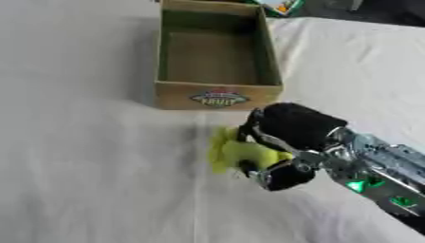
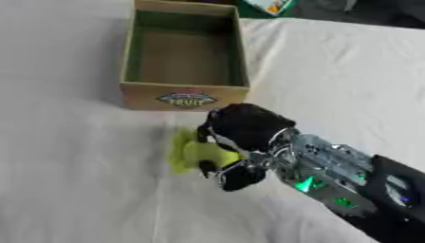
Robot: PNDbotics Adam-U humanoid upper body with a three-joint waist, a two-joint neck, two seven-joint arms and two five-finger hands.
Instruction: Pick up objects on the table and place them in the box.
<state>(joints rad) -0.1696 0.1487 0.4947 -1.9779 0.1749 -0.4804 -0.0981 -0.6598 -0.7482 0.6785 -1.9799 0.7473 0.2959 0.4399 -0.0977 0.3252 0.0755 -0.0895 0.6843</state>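
So the right hand [image 1: 286, 135] comes in from the lower right, black fingers and thumb with a silver forearm [image 2: 332, 173] behind it that has little green lights glowing on it. It's down on the white tablecloth [image 1: 91, 166], and its fingers are curled round a yellow-green thing [image 1: 236, 154]. Honestly can't tell what the thing is, just a soft-looking lime blob with a frilly or leafy edge on its left side. Most of it sticks out to the left of the hand, and the rest is tucked in between the fingers on top and the thumb below. It looks like it's touching the cloth, or just about; I can't say for sure whether it's lifted.

The cardboard box [image 1: 217, 97] sits just beyond the hand, toward the far side of the table, long side running away from us. It's open on top with a dark greenish inside, and there's a label on the near end that reads "FRUIT". The near wall of the box is close to the hand but not touching it, and the yellow-green thing sits in front of that wall, outside the box.
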